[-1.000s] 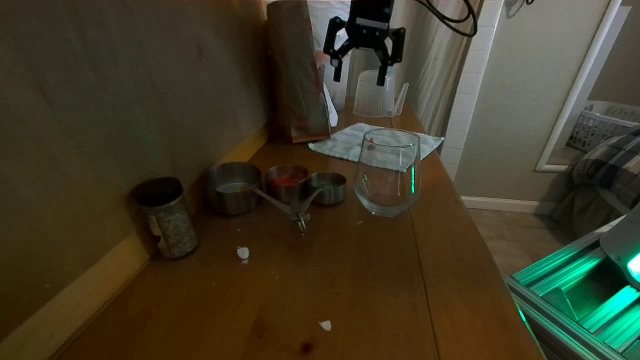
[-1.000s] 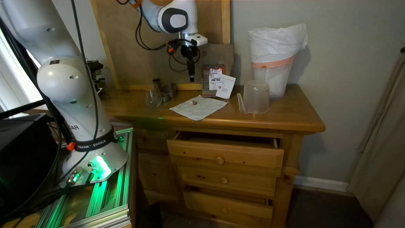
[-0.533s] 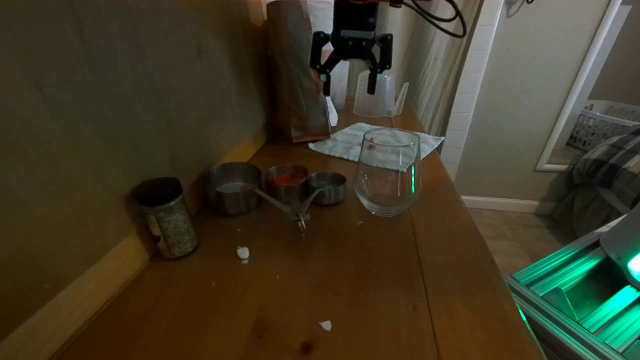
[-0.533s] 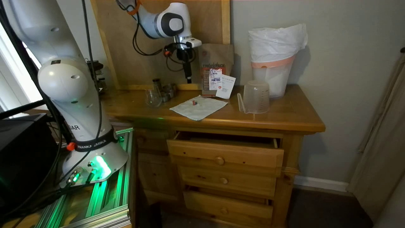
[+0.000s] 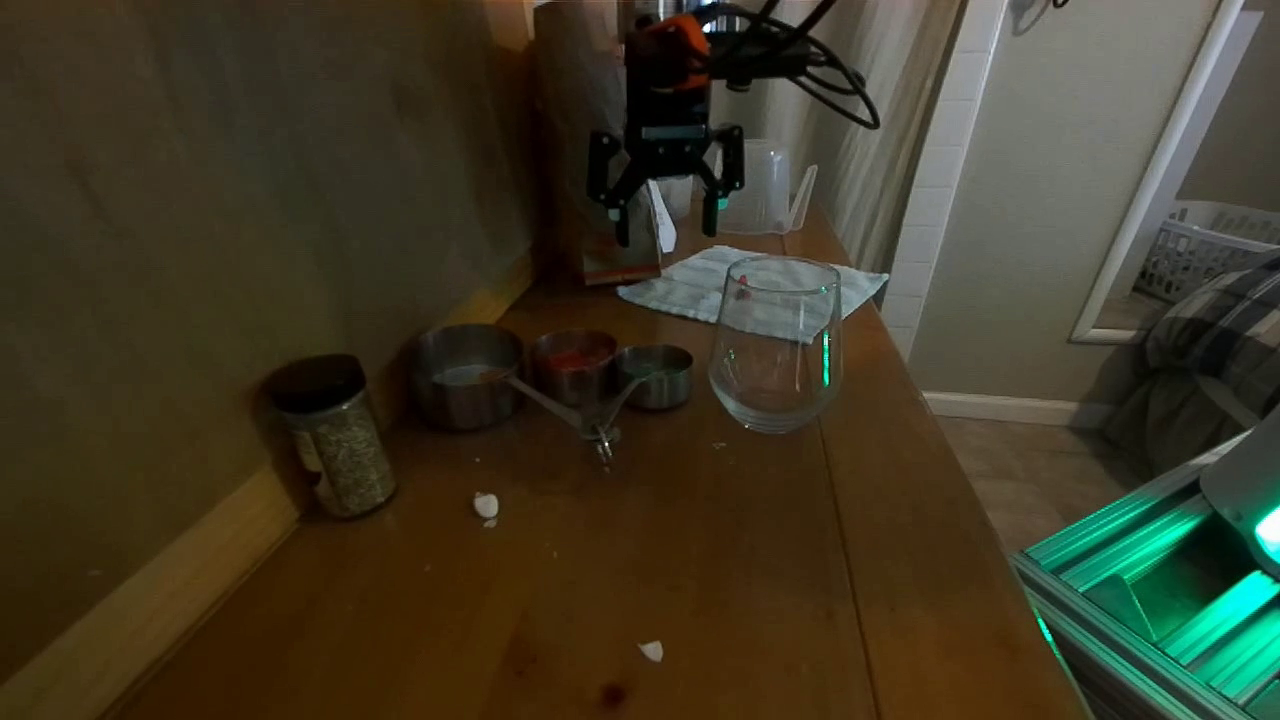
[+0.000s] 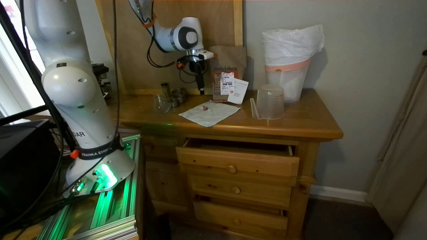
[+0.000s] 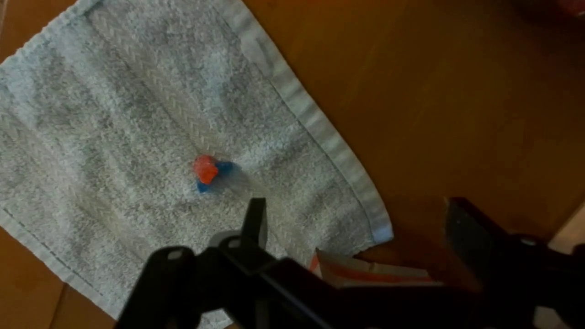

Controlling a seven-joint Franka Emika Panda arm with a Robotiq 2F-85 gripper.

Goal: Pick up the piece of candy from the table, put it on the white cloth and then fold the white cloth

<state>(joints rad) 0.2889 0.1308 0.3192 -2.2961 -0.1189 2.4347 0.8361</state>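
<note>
The candy (image 7: 205,169) is red-orange and blue. The cloth (image 7: 141,137) is grey-white with woven stripes, the bench (image 5: 650,570) warm brown. The bag (image 6: 230,63) is brown with orange-red print, the cups (image 5: 468,390) silver, the pail (image 6: 287,81) whitish with a pink-orange band, the arm (image 6: 76,86) white.

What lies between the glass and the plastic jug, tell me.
The white cloth, with the candy on it; both exterior views show the cloth there.
</note>
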